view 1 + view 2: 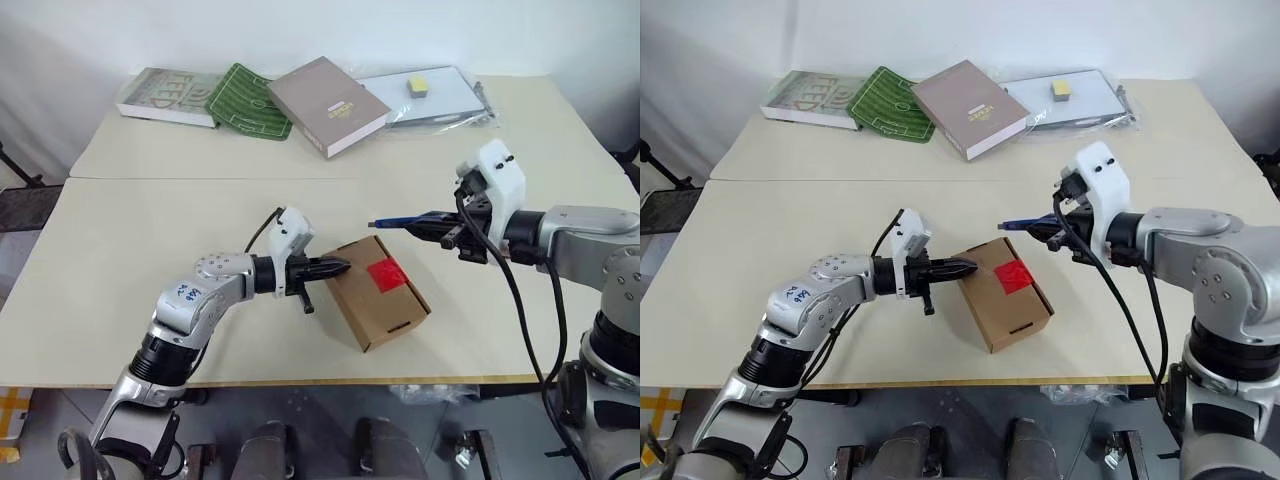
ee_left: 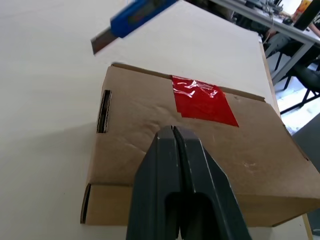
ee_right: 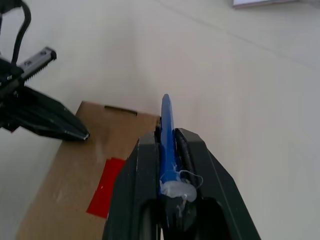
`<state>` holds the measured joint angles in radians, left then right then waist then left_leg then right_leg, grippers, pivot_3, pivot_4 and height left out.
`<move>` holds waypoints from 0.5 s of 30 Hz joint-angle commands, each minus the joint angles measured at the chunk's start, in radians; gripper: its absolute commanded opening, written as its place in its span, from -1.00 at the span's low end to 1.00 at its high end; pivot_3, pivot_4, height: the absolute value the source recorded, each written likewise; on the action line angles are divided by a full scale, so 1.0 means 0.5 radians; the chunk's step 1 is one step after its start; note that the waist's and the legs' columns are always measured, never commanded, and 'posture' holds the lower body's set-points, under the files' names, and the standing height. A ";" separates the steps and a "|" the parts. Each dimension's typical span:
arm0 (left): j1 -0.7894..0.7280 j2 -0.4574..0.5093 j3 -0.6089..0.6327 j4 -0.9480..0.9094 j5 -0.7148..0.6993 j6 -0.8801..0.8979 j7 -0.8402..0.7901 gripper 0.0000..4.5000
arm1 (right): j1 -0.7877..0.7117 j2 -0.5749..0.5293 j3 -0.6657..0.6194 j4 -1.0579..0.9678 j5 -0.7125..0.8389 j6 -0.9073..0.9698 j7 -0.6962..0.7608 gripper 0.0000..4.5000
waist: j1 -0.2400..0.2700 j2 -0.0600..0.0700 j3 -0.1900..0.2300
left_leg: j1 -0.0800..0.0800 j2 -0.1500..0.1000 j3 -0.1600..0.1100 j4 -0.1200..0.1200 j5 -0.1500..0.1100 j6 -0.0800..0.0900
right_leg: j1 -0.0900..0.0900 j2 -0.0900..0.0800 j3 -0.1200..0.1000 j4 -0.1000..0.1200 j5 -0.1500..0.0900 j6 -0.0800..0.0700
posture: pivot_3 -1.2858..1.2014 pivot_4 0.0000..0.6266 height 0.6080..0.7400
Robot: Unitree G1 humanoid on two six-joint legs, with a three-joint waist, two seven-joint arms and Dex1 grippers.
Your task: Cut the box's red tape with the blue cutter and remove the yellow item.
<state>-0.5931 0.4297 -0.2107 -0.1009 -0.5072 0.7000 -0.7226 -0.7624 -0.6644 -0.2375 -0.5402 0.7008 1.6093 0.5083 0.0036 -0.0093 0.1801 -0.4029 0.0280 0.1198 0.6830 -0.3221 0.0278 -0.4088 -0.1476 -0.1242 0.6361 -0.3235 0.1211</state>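
Your box lies flaps down on the table, contents hidden, red tape across its top seam. Your left gripper is pinched empty, tips over the box's far-left corner. Your right gripper clamps the blue cutter, which lies roughly level, blade toward the left gripper, above the box's far edge.

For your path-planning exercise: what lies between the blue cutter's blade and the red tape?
Only bare table and brown lid of the box separate the blue cutter from the red tape, in the left wrist view.
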 commanded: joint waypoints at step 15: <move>-0.063 0.159 -0.166 -0.219 0.084 0.499 -0.079 -0.99 | 0.103 -0.260 -0.078 -0.062 0.464 0.010 -0.307 -0.93 | 0.008 -0.001 -0.001 | 0.001 0.000 -0.001 0.001 0.000 0.001 | 0.003 0.000 0.000 -0.001 0.000 0.001 | 0.03 -0.52 1.00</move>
<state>-0.6416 0.4936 -0.2497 -0.2091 -0.4831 0.9066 -0.7572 -0.7005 -0.7743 -0.2617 -0.5692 0.9132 1.6092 0.3666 0.0079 -0.0097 0.1798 -0.4022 0.0281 0.1193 0.6835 -0.3219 0.0282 -0.4074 -0.1478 -0.1241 0.6357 -0.3234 0.1214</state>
